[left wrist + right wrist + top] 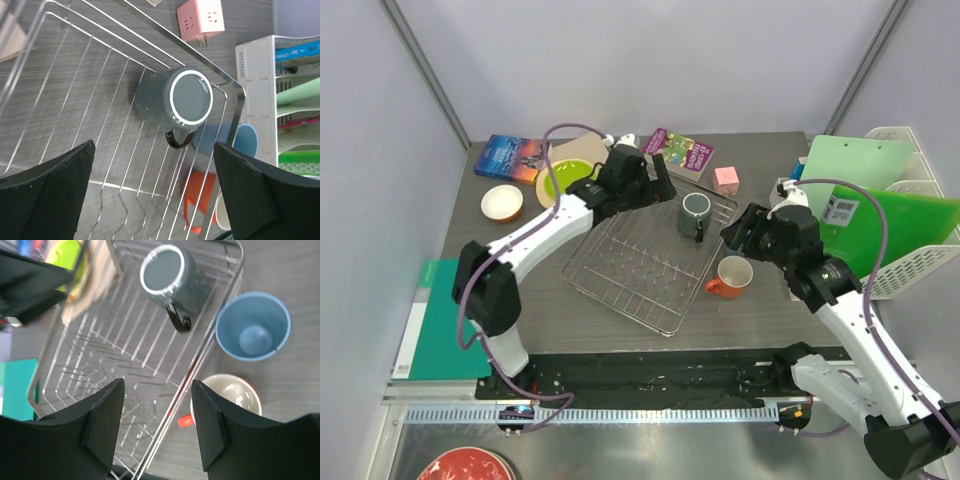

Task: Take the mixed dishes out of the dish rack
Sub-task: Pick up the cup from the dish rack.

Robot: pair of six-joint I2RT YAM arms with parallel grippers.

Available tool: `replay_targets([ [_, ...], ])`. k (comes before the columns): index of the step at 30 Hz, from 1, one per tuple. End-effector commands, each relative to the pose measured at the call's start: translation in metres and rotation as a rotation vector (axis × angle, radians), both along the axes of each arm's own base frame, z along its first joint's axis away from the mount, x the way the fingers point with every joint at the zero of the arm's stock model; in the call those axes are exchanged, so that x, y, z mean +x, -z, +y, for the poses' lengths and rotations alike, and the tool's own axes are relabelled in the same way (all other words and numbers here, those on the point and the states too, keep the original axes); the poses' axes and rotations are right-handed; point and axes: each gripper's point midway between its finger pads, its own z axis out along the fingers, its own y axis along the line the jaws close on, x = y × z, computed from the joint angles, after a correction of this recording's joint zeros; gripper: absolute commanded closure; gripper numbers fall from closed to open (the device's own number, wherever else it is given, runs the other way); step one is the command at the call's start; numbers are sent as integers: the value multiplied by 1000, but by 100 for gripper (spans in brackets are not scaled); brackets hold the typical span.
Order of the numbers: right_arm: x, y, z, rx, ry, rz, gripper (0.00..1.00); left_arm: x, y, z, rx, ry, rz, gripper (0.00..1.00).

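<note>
The silver wire dish rack (638, 268) lies mid-table. The dark grey mug (696, 214) stands in its far right corner, handle toward me, and also shows in the left wrist view (172, 97) and the right wrist view (172, 280). My left gripper (665, 183) is open and empty above the rack (75, 90), just left of that mug. My right gripper (741, 229) is open and empty over the rack's right edge (125, 355). The orange mug (732, 277) and the light blue mug (252, 325) stand on the table right of the rack. The lime green plate (565, 178), the beige plate (575, 150) and the small white bowl (502, 202) lie at the back left.
Two books (512, 158) (682, 153) and a pink cube (726, 179) lie along the back. A white plastic basket (910, 275) with green folders stands at the right. A teal mat (445, 320) lies at the left edge. A red bowl (465, 466) sits below the table front.
</note>
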Motion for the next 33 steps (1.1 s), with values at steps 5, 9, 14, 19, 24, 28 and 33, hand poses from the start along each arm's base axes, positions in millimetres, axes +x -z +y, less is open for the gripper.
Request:
replay_targets([
  [5, 12, -74, -12, 33, 57, -264, 39, 24, 0, -58, 91, -30, -33, 4],
  [9, 11, -78, -12, 45, 65, -275, 39, 26, 26, -59, 186, -138, -6, 11],
  [14, 13, -70, -21, 27, 113, -271, 38, 20, 55, -69, 221, -210, 23, 20],
  [19, 11, -68, -26, 26, 137, -275, 39, 14, 73, -77, 219, -228, 44, 24],
  [24, 14, -60, -24, 27, 137, -255, 39, 12, 86, -86, 207, -212, 48, 28],
  [28, 16, -56, -20, 39, 125, -245, 39, 15, 91, -92, 202, -204, 55, 29],
  [33, 14, -51, -23, 33, 138, -244, 39, 11, 88, -95, 169, -198, 59, 34],
])
